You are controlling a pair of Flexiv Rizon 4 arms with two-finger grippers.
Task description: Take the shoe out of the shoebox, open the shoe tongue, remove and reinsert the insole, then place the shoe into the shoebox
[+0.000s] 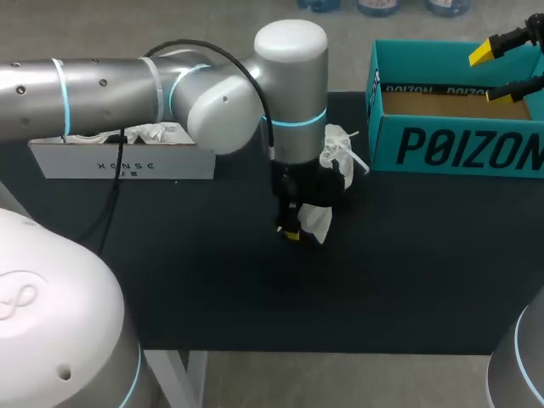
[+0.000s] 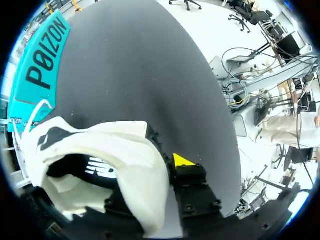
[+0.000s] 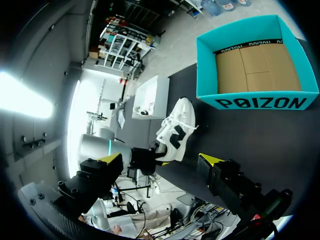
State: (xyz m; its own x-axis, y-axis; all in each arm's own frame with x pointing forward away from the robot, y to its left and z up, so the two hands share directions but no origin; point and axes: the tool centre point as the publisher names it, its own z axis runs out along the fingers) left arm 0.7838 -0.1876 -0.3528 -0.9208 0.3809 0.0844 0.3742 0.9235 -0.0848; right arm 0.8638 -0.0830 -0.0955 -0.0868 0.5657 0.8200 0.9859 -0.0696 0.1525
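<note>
On the black table (image 1: 212,280) the white sneaker (image 3: 175,127) sits mid-table, left of the empty teal shoebox (image 1: 450,149). The left pincer (image 1: 291,228) looks clamped on its heel, and the right pincer (image 1: 491,75) hangs spread above the box. I'd hold the heel firm while the right one pulls the tongue.

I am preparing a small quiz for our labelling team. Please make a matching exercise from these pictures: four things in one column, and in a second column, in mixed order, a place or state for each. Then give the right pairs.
Things:
1. white shoe
2. teal shoebox
3. right gripper
4. white box

Places or states:
A. open, holding nothing
B. at the far left of the table, crumpled paper inside
C. gripped by the left gripper, mid-table
D. at the table's far right, open, nothing inside

Pairs: 1-C, 2-D, 3-A, 4-B.
</note>
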